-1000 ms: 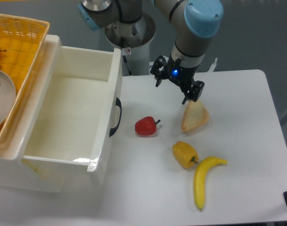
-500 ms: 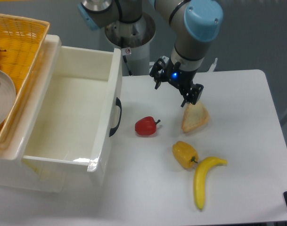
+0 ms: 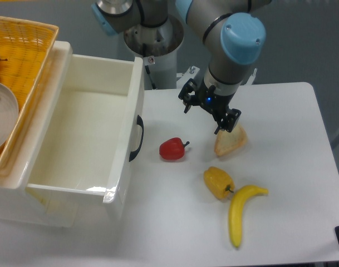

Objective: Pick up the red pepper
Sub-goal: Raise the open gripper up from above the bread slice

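Yellow pepper [image 3: 218,182] touching banana [image 3: 240,212]; bread [image 3: 230,141] near.

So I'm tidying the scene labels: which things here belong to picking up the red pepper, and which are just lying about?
Belongs to the job:
- red pepper, lying on the table
- end effector, open, above and to the right of it

Just lying about:
- yellow pepper
- banana
- bread slice
- open white drawer
- wicker basket

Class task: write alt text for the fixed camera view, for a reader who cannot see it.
An open tool hangs over a white table, up and right of a red pepper. Bread, a yellow pepper and a banana lie right; an open white drawer sits left.
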